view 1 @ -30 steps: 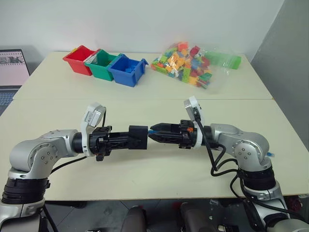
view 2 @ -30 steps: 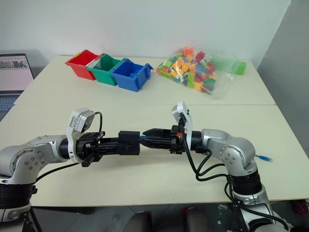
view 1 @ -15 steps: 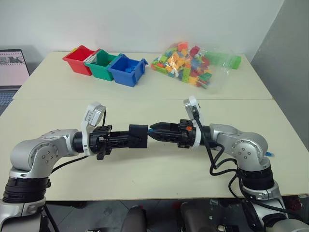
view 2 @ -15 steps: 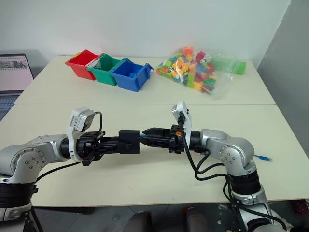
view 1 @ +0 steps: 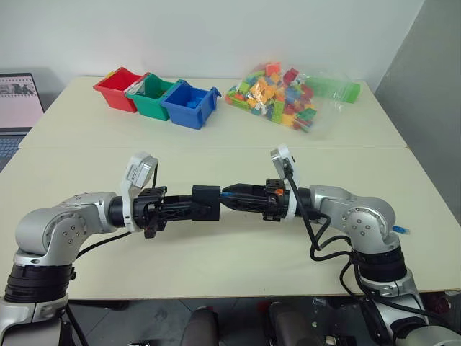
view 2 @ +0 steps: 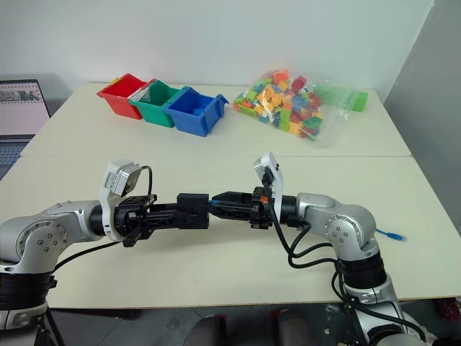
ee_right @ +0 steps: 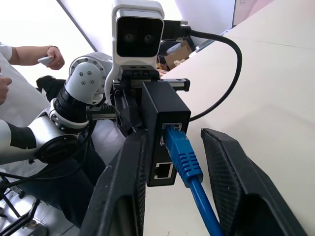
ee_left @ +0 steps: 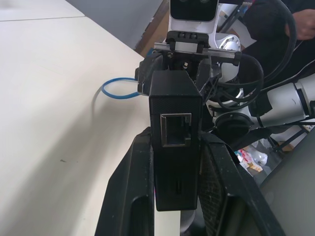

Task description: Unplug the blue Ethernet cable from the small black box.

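Right wrist view: right gripper (ee_right: pixel 172 196) spread around plugged blue Ethernet cable (ee_right: pixel 184 160); left gripper (view 1: pixel 193 205) pinching small black box (view 1: pixel 206 202).

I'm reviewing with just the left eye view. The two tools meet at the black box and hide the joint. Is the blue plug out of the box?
Observer: No. In the right wrist view the blue Ethernet cable's plug sits in a socket of the small black box.
Operator: Has the right tool gripped it?
Observer: Not that I can see. The right tool straddles the plug, with a gap between the plug and one finger.
Operator: And is the box held?
Observer: Yes. The left wrist view shows the left tool shut on the box's sides.
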You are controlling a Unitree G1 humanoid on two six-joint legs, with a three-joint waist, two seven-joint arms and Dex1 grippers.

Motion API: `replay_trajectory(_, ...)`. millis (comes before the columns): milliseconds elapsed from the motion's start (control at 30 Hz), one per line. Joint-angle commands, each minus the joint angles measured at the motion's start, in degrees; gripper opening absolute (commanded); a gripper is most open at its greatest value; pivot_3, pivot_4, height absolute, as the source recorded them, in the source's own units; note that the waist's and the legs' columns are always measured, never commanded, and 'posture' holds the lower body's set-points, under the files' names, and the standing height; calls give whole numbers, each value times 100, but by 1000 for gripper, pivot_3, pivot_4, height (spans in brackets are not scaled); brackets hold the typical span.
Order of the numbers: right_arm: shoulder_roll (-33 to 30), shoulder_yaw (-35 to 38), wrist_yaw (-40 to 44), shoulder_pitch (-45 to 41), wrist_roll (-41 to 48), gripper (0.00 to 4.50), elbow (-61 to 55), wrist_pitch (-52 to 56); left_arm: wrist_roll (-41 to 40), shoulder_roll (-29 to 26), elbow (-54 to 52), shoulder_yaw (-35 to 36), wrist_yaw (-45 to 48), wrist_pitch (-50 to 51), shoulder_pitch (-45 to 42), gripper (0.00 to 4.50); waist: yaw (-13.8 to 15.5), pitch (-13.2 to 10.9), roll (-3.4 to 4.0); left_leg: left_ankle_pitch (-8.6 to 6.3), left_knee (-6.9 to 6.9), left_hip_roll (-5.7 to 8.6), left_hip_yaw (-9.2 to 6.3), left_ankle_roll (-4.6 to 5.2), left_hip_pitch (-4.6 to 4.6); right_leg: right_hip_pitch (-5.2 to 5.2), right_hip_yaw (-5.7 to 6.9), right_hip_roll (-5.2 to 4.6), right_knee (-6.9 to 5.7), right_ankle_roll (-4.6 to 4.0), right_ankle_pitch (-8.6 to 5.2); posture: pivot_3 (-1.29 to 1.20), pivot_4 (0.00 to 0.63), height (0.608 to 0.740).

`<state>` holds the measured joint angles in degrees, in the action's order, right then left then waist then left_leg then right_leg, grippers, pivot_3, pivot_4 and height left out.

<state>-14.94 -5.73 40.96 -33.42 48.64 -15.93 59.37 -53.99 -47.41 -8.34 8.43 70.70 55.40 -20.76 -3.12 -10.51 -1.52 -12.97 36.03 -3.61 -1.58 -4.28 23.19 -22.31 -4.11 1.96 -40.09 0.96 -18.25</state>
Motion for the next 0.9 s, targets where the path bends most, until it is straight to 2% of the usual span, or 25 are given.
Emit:
replay_trajectory(33, -48, 92, 63, -146, 182, 684, -117, 19, -70, -33, -69, 154, 68, -98, -32, 794, 0, 0, 0, 0, 0, 0, -1, 0, 0, 0, 0, 0, 0, 0, 0, 0, 150, 740)
replay_trajectory(167, -112, 85, 116, -159, 246, 67, -104, 38, -79, -19, -54, 159, 75, -91, -42, 793, -1, 0, 0, 0, -1, 0, 0, 0, 2, -1, 0, 0, 2, 0, 0, 0, 150, 740)
replay_trajectory(567, -275, -33, 204, -210, 123, 57, -67, -94, -171, -24, -74, 241, 42, -58, 7, 793, -1, 0, 0, 0, -1, 0, -1, 0, 4, -1, 1, 0, 5, 0, 0, 0, 150, 740)
replay_trajectory(767, -888, 120, 446, 22, -206, 46, 270, -348, -34, -241, 85, 504, 56, -216, 276, 793, 5, 0, 0, 0, -1, 0, 0, 0, 5, -2, 1, 0, 10, 0, 0, 0, 150, 740)
replay_trajectory(900, -1194, 266, 456, 72, -732, 30, 868, -909, 73, -286, 126, 670, -19, -323, 513, 793, 3, -1, 0, 0, -1, 0, 1, 1, 7, -3, 0, -1, 11, 0, 0, 0, 150, 740)
